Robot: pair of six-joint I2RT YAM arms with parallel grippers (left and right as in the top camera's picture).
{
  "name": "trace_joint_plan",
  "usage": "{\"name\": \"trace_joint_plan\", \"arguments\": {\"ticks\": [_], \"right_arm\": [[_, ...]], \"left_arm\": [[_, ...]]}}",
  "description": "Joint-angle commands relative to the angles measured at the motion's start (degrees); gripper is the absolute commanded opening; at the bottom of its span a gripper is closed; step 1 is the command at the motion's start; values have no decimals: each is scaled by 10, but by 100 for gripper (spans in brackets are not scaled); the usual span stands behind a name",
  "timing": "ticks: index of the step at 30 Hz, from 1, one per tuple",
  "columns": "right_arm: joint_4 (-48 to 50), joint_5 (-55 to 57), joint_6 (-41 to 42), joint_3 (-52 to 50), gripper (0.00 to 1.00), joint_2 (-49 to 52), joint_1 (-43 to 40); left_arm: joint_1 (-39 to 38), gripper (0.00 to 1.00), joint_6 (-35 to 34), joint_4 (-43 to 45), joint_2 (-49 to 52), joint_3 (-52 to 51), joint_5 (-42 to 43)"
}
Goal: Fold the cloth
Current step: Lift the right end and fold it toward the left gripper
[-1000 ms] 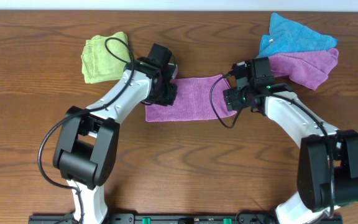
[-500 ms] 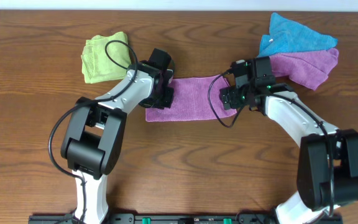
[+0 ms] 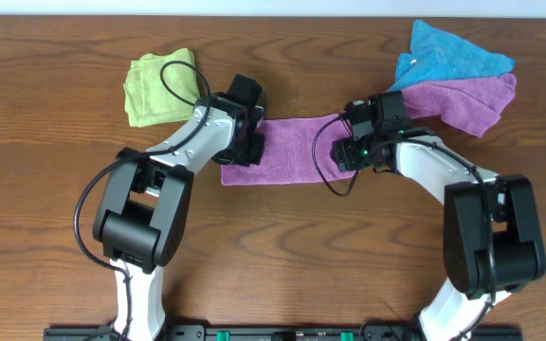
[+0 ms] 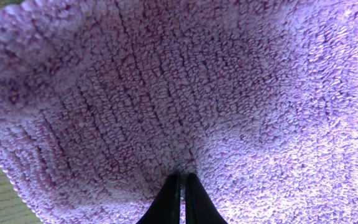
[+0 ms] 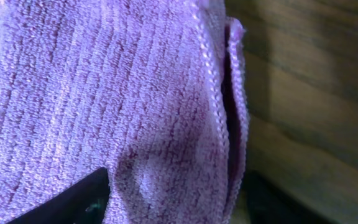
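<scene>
Left pincer is pressed shut, its two dark tips together on the pile of the cloth, which puckers in creases running toward them. It stands over the left end of that magenta-purple towel, which lies as a folded band stretched from this pincer across to the right pincer at the other end. The right pincer stands apart in its jaws: one dark finger rests on the towel's surface, and the towel's doubled, stitched edge runs up through the gap beside it; nothing is clamped there. Behind the left pincer, on the side away from the towel, sits a crumpled light green cloth. Just beyond the right pincer's outer side lies a duller lavender-purple cloth, with a blue cloth overlapping its far edge. All rest on the brown wooden tabletop.
</scene>
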Motion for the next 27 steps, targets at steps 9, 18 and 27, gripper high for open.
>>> {"name": "trace_joint_plan", "arguments": {"ticks": [9, 18, 27], "right_arm": [[-18, 7, 35, 9, 1, 10, -3], [-89, 41, 38, 61, 2, -64, 19], [-118, 100, 73, 87, 2, -101, 94]], "left_arm": [[2, 6, -6, -12, 16, 2, -23], [2, 6, -6, -12, 16, 2, -23], [2, 6, -6, -12, 16, 2, -23]]}}
